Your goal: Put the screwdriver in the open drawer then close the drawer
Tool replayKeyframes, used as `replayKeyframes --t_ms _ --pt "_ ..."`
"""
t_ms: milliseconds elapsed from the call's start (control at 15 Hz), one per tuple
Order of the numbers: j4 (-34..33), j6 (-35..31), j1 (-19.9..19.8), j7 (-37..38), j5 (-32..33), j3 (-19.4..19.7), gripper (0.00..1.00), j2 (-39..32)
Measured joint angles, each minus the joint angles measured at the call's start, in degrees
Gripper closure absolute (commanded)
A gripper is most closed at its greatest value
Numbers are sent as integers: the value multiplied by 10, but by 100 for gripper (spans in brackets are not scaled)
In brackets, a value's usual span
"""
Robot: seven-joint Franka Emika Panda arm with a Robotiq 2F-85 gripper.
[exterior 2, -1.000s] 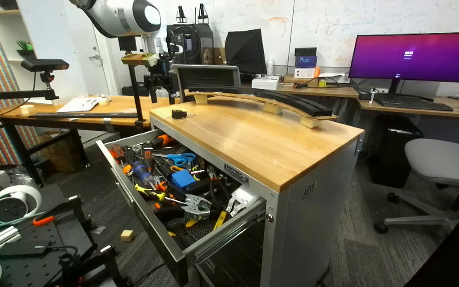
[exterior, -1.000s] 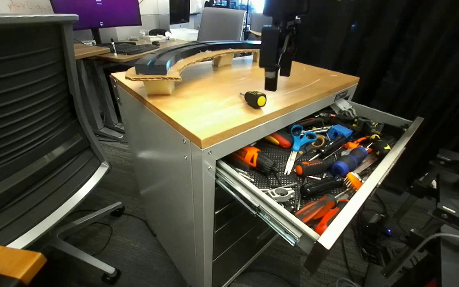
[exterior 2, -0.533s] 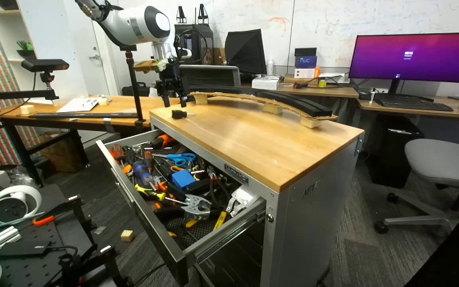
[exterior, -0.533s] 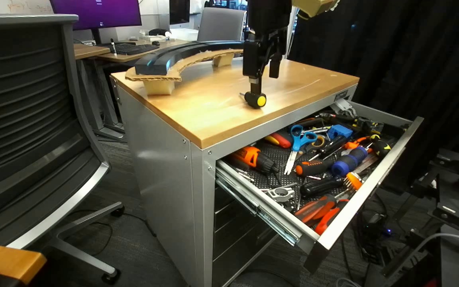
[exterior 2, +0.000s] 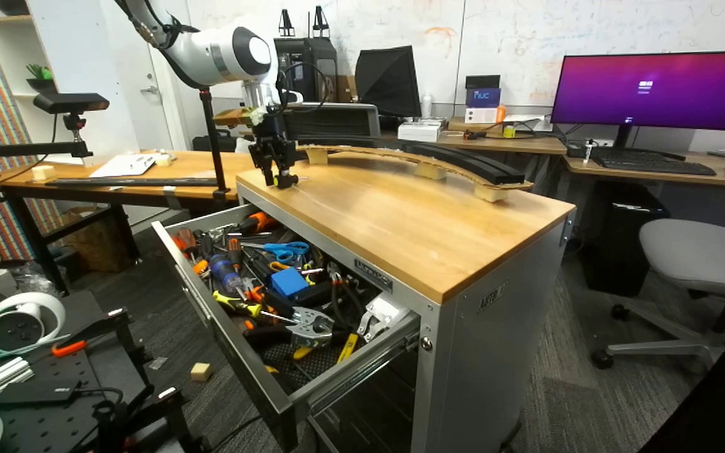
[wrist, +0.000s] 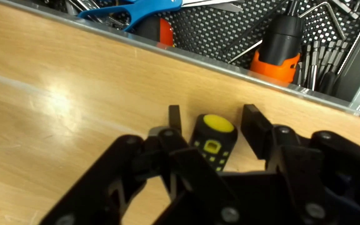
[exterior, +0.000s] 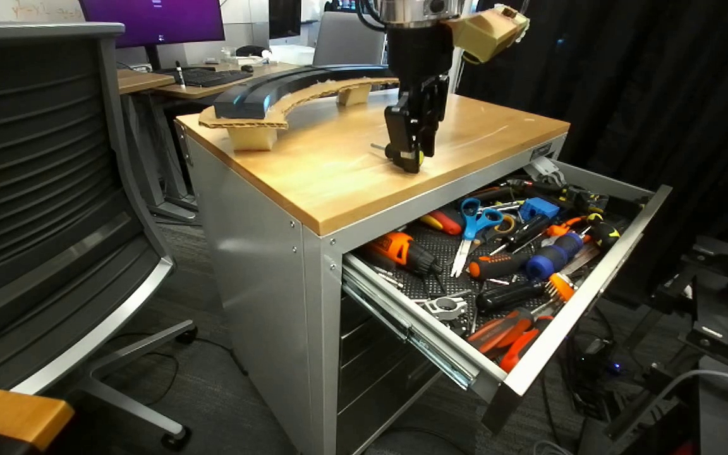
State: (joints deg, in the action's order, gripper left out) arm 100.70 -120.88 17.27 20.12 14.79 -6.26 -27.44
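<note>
Gripper (wrist: 212, 116), one: black, angular links, round screw heads. You have its fingers spread, one to either side of the screwdriver (wrist: 213, 140), with strips of pale wood visible between them and the handle.

Screwdriver, one: stubby black handle, rounded, with a flat yellow disc for an end and small yellow squares down its side; thin shaft, seen in both exterior views. It lies on your benchtop (exterior: 326, 183), near the edge above the drawer (exterior: 589, 287).

Benchtop: smooth grained wood, glossy under the light, scratched and scuffed in places.

Drawer: wide, shallow, grey metal, flat-fronted, drawn out on its slide rail (exterior: 408, 332). Lining: a black mat (wrist: 205, 34) with a bumpy, woven-looking surface.

Contents you can pick out: scissors (exterior: 472, 229) with blue looped handles and steel blades; an orange-and-black tool (wrist: 278, 50) with a tapering barrel; a blue tool (exterior: 547, 261) with a bulging grip; a squared blue block (exterior 2: 288, 282); slim steel bits (wrist: 315, 56) lying side by side.

On the benchtop's far side from the drawer: a curved dark strip (exterior: 241, 106) over corrugated cardboard (exterior: 279, 118), raised on pale blocks (exterior: 253, 139).
</note>
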Motion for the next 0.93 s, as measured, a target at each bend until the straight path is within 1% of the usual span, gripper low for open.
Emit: replayKeyframes --t_ms 67,133,200,667,800,933 --pt "-2 0 2 0 0 0 84 -5" --pt "-4 0 3 0 0 0 86 -7" --pt "-6 1 4 0 0 0 84 -7" --pt "0 2 4 0 1 7 85 -2" --pt "27 25 3 -16 -2 5 86 19" --pt "61 70 0 -53 -7 -2 86 52"
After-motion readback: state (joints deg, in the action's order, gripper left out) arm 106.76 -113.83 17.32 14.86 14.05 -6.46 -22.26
